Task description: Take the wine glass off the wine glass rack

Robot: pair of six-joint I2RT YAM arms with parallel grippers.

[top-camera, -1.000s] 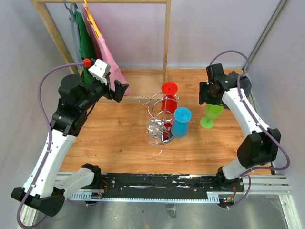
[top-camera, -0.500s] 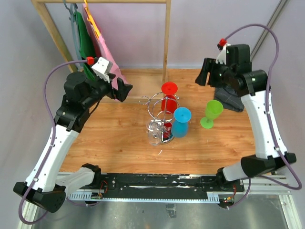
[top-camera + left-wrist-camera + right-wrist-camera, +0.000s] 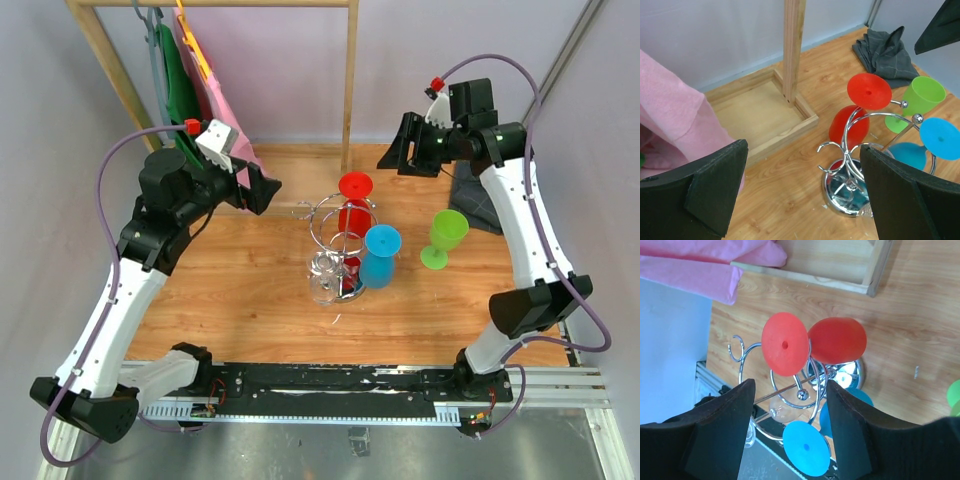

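1. R arm up in the air. The right gripper point(image 3: 398, 158) has its fingers part open w/ nothing between them.
2. L arm is up too: the left gripper point(image 3: 258, 190) is spread, empty and hovering clear of everything.
3. The wine glass rack point(image 3: 842, 192) sits ahead of and below both grippers, roughly between the two.
4. Three glasses hang on it bowl-down, foot-up: a red glass point(image 3: 837, 340), a blue glass point(image 3: 378, 262) and a clear glass point(image 3: 322, 285).
5. A green glass point(image 3: 445, 235) stands upright on the table, off the rack. It's below the right gripper and toward its outer side, so prob. not the one to go for.
6. Key relation: in the R wrist view the red glass lies dead ahead of the right gripper, framed between its fingers. The foot disc is toward the gripper and the bowl beyond it.
7. Its long axis runs about vertical, w/ the stem caught in a wire loop.
8. Which arm? The right gripper looks nearer to the red glass. For the left gripper, the red one is ahead and a bit to its right, further off.
9. My read: R arm drops ahead, closes on the bowl or stem, then slides it out along the loop opening.
10. Watch the blue glass just beside it and the curled wires, as there's little room.
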